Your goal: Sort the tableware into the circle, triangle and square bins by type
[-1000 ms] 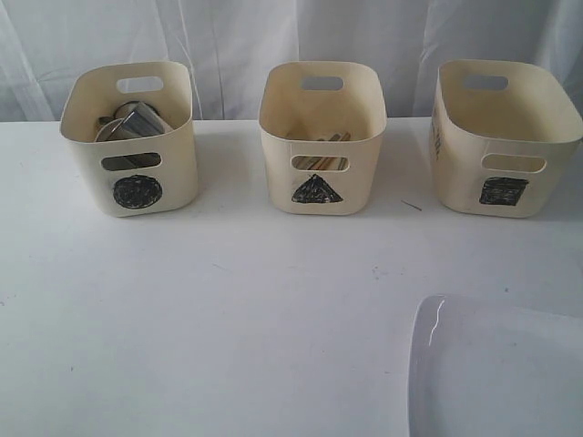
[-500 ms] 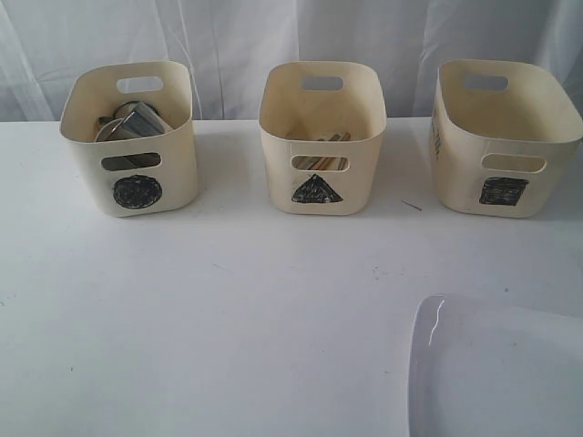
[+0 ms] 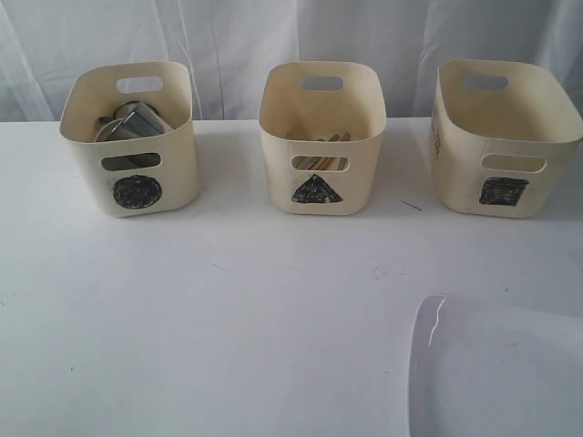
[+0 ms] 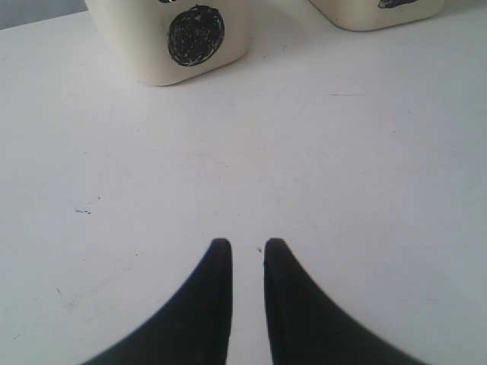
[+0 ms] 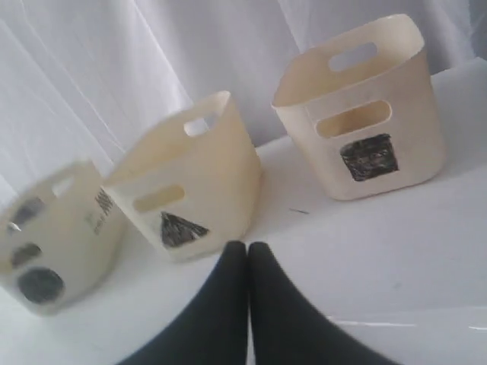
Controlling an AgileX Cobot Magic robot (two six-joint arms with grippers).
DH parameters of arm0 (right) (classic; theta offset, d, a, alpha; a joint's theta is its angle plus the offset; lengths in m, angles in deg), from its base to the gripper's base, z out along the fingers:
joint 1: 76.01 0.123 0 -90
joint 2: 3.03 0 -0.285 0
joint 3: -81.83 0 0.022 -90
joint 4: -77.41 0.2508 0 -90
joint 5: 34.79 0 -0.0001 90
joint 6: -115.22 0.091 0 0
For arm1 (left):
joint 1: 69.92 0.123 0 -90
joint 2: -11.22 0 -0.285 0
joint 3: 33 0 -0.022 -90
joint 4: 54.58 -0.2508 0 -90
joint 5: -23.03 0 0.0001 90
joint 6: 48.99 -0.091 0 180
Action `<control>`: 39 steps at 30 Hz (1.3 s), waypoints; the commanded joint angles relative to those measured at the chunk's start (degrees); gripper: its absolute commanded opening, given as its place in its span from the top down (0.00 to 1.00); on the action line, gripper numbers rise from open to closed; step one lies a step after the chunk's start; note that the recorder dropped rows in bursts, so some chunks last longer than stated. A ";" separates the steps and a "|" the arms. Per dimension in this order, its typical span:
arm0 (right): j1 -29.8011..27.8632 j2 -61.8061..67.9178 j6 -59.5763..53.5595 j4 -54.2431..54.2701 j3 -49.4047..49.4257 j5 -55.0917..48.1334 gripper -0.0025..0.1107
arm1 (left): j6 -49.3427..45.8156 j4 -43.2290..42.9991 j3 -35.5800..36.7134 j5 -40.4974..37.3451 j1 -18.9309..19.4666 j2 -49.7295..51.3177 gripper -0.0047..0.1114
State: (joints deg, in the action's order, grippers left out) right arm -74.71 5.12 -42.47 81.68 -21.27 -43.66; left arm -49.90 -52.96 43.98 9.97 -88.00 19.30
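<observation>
Three cream bins stand in a row at the back of the table. The circle bin (image 3: 137, 146) on the left holds steel mugs (image 3: 137, 120). Wooden chopsticks (image 3: 321, 162) show through the slot of the triangle bin (image 3: 321, 137) in the middle. Nothing shows inside the square bin (image 3: 503, 137) on the right. The large white square plate (image 3: 496, 373) lies at the front right corner. My left gripper (image 4: 247, 245) hovers over bare table in front of the circle bin (image 4: 190, 46), slightly open and holding nothing. My right gripper (image 5: 247, 247) is shut and empty, facing the triangle bin (image 5: 190, 190) and the square bin (image 5: 365, 114).
A white curtain (image 3: 291, 36) hangs behind the bins. The white table (image 3: 228, 309) stretches in front of them, with a small dark mark (image 3: 412, 206) between the triangle and square bins. Neither arm shows in the exterior view.
</observation>
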 commanded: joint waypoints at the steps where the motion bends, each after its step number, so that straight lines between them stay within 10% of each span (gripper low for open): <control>1: -0.20 -0.37 2.39 1.46 0.32 10.87 0.98 | 0.31 -0.06 0.24 0.20 0.17 -0.29 0.77; 11: -0.20 -0.37 3.01 1.54 0.32 19.95 0.98 | 0.31 -0.06 0.24 0.20 0.17 -0.29 0.77; 20: -0.20 6.05 -12.52 -0.39 -19.88 -17.14 0.89 | 0.31 -0.06 0.24 0.20 0.17 -0.29 0.77; 28: -0.20 25.54 -4.92 -13.51 -35.00 -47.71 0.39 | 0.06 -0.04 0.24 0.20 0.17 -0.29 0.77; 39: -0.20 35.07 0.81 -19.92 -35.23 -60.03 0.36 | -0.20 -0.04 0.24 0.20 0.17 -0.29 0.77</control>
State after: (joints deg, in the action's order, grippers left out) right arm -74.71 39.60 -42.14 62.95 -56.15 -102.80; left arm -50.02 -52.96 43.98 9.97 -88.00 19.30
